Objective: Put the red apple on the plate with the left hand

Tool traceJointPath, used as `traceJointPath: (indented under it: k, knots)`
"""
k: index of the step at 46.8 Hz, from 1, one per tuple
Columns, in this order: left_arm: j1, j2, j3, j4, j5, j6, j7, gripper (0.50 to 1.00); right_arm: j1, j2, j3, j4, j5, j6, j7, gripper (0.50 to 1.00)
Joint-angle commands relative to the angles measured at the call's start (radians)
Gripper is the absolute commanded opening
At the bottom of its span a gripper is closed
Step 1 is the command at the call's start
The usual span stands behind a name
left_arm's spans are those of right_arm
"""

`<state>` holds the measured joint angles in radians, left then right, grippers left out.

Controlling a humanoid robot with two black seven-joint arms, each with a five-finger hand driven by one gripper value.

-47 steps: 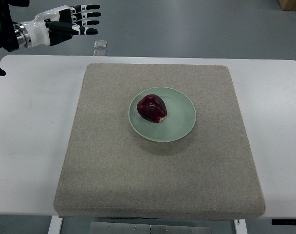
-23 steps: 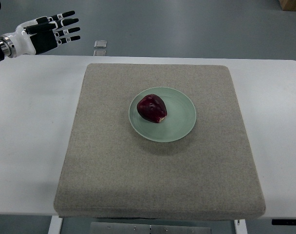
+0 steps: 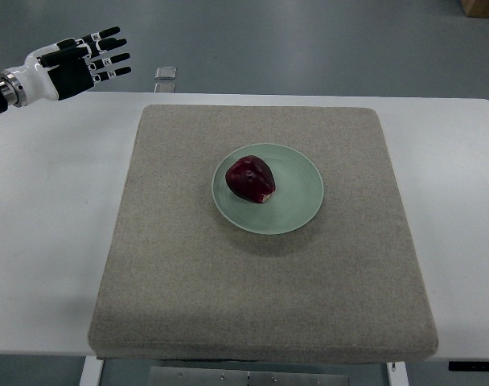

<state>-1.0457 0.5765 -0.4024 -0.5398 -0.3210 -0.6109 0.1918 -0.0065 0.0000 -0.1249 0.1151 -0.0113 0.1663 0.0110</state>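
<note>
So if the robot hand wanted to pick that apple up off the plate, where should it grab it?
Probably from above, fingers closing around the red apple's broad rounded middle. It sits toward the left of the shallow green plate, with nothing crowding it, so the left robot hand has open access.

left hand [image 3: 71,66] | at 10 o'clock, far upper-left | fingers [image 3: 108,56] spread straight, pointing right | holding nothing

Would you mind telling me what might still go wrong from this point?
The red apple sits off-centre on the plate, toward its left rim, and looks tilted, so a knock to the table might roll it off. The left robot hand hangs open above the table's far-left corner, well clear.
</note>
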Motion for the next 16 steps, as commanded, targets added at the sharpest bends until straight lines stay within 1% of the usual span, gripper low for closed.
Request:
traceJointPath:
  k: [1, 16]
  knots:
    - [0.001, -0.004, -0.003, 0.001, 0.0, 0.0, 0.0, 0.996, -0.004, 0.0, -0.001, 0.0, -0.002, -0.004, 0.0, 0.964]
    - [-0.001, -0.006, -0.003, 0.003, 0.0, 0.0, 0.0, 0.996, -0.006, 0.0, -0.007, 0.001, -0.009, -0.013, -0.003, 0.964]
